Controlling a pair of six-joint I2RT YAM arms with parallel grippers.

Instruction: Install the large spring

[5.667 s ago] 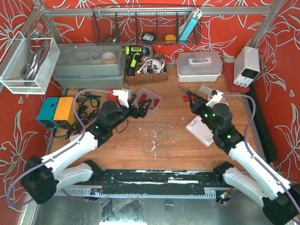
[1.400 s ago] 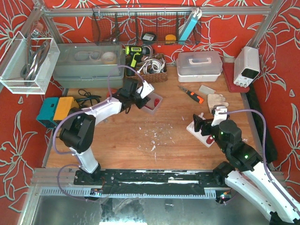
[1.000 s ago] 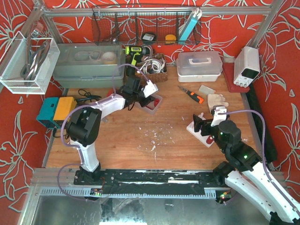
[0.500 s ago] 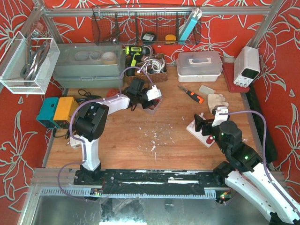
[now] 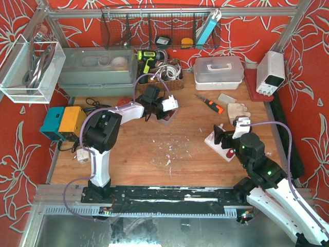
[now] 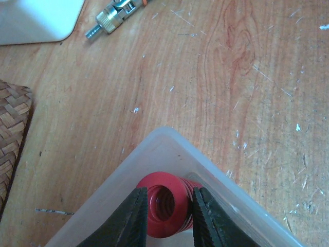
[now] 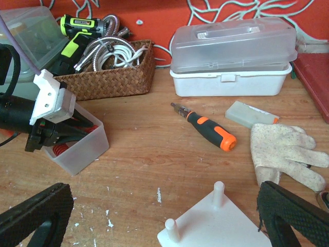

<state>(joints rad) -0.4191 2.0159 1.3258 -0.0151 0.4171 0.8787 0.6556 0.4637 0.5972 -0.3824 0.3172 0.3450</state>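
The wooden table (image 5: 180, 154) carries a clear plastic bin (image 6: 169, 141) towards its far left and a white peg base (image 7: 216, 226) near its right side, well apart from each other. The left gripper (image 6: 170, 192) reaches down into a corner of the bin, its dark fingers (image 6: 134, 216) pressed against both flanks of the large red spring (image 6: 164, 180), which lies inside. The right gripper (image 7: 164, 216) hangs high above the base, spread wide with nothing held. An orange-handled screwdriver (image 7: 208, 127) lies beyond it.
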